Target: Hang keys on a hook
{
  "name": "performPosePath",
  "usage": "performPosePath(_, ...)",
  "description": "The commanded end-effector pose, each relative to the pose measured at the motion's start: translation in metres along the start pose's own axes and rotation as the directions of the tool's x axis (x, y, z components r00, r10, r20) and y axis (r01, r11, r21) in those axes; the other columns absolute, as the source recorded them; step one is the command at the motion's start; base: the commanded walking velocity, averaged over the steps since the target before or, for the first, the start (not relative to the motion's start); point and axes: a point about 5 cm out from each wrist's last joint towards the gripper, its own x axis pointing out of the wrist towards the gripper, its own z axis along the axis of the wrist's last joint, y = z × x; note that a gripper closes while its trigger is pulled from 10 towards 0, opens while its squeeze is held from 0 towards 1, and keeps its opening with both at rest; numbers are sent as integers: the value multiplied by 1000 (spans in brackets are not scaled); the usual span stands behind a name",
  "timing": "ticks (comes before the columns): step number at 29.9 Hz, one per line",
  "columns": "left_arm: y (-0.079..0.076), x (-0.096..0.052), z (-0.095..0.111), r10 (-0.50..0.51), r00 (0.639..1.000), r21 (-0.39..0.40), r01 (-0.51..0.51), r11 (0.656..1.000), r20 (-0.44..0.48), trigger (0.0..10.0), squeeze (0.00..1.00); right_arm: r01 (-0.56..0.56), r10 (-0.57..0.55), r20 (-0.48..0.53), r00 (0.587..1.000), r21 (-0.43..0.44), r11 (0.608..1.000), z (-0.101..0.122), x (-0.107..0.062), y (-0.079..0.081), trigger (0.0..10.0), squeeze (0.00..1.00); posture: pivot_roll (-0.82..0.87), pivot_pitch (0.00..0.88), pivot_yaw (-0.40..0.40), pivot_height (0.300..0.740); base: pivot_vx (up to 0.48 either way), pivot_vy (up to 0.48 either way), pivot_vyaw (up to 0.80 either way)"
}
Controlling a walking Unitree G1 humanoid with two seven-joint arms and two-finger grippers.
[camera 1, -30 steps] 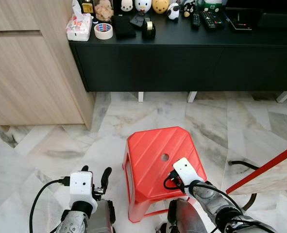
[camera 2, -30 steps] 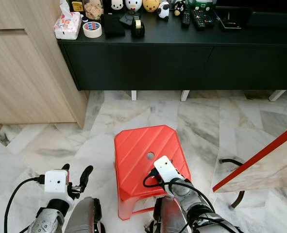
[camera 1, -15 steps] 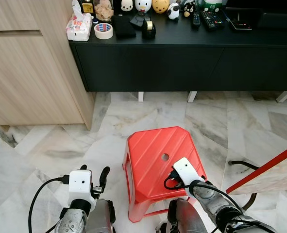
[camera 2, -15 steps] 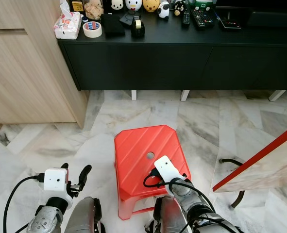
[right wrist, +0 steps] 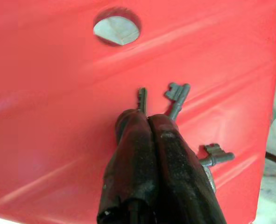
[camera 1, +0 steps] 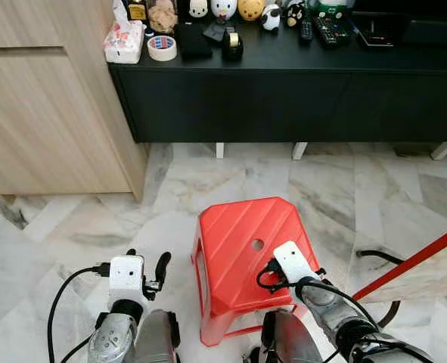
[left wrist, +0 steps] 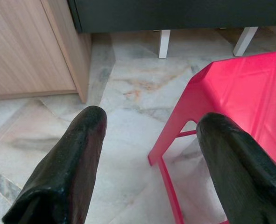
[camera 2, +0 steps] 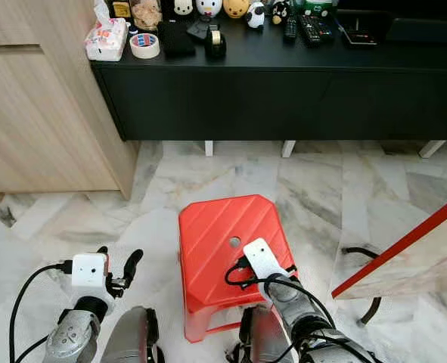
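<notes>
A bunch of grey keys pokes out from the tips of my right gripper, which is shut on them just above the top of a red plastic stool. One key sticks out sideways beside the fingers. In the eye views the right wrist's white camera block hovers over the stool's near right part. My left gripper is open with nothing between its fingers, held low over the marble floor to the left of the stool.
A black low cabinet runs along the back, bearing toys, remotes, a tape roll and a tissue pack. A wooden cupboard stands at left. A red-edged board and a dark curved leg stand at right.
Both wrists have shifted only a little over the same spots. The right gripper stays shut on the keys above the stool.
</notes>
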Motion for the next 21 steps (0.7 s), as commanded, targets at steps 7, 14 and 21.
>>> performPosePath(7, -2, 0, -9, 0, 1000, 3, 0, 1000, -24, 10000, 0, -1, -11, 92, 996, 124, 992, 16, 1, -3, 0, 0, 114, 152, -64, 629, 0, 0, 0)
performPosePath(14, -3, 2, -10, -7, 1000, 11, 8, 1000, -23, 10000, 0, -21, -4, 140, 990, 177, 984, 27, 2, -4, 0, 0, 115, 138, -67, 629, 0, 0, 0)
performPosePath(21, -3, 3, -11, -6, 1000, 15, 7, 1000, -22, 10000, 0, -31, 13, 116, 993, 156, 987, 24, 2, -7, 10000, 0, 119, 130, -69, 629, 0, 0, 0)
